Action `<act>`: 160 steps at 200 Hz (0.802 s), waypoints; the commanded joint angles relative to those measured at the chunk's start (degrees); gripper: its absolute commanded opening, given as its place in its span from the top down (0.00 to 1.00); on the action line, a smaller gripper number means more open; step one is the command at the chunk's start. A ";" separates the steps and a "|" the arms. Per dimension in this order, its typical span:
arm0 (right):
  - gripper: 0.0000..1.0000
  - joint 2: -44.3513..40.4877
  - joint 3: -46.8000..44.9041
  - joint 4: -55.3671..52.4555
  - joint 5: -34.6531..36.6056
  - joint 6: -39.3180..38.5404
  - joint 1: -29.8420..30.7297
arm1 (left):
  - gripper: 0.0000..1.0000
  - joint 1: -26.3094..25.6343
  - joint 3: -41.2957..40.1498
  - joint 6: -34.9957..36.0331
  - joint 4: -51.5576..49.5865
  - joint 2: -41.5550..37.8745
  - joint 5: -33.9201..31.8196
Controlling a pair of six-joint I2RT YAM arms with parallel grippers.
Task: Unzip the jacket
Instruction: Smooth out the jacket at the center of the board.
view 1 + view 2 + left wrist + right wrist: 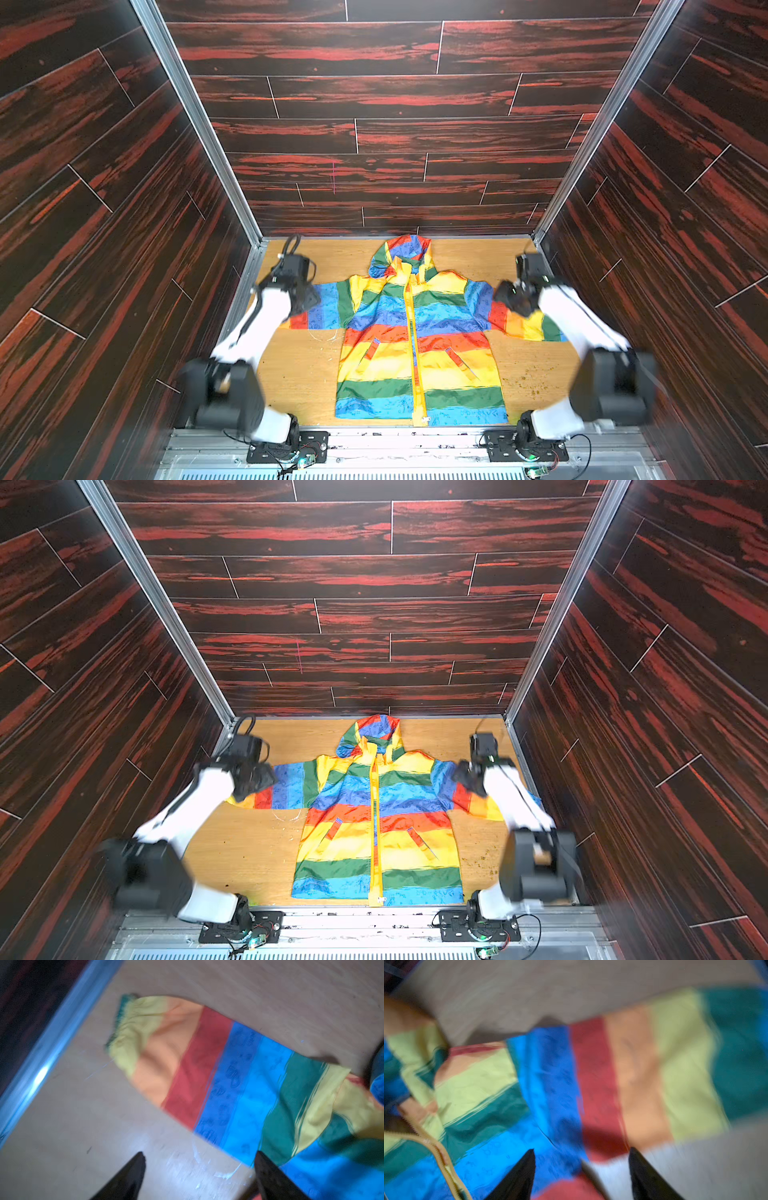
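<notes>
a: where's the jacket (419, 332)?
b: flat on the wooden table (299, 374), front up, hood (405, 253) toward the back wall, both sleeves spread out to the sides. the yellow zipper (415, 353) runs down the middle, with the two front halves lying together along it.
a: and the left gripper (199, 1153)?
b: jaws spread wide, nothing between them. its wrist view shows it above the left sleeve (187, 1068). one finger (270, 1178) shows in front of the blue and green bands, the other over bare table. the picture is smeared, so i cannot tell whether a tip touches the cloth.
a: the right gripper (581, 1149)?
b: also parted and empty, above the right sleeve (643, 1074) near the shoulder. one finger is over the blue band, the other at the red band's edge. touching or not, it's too blurred to tell.
a: is either near the zipper?
b: no. in both top views they're well apart from it, out at the sleeves.
</notes>
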 commanded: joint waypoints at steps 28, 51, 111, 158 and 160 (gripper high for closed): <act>0.33 14.75 14.20 -9.21 9.24 -7.82 -2.43 | 0.14 -0.49 18.46 8.01 -4.69 16.64 -3.88; 0.27 13.35 10.65 -7.27 6.29 -3.88 -9.09 | 0.13 5.34 12.98 6.29 0.81 14.73 -0.76; 0.22 19.30 11.98 -10.38 10.29 -5.37 -11.80 | 0.10 10.00 17.14 8.38 -6.87 22.12 -8.86; 0.19 23.02 12.35 -10.11 5.11 -5.43 -12.16 | 0.04 10.13 17.89 8.49 -8.68 26.89 -7.72; 0.19 23.13 12.39 -10.04 4.87 -5.38 -12.17 | 0.04 10.12 17.90 8.54 -8.70 27.07 -7.72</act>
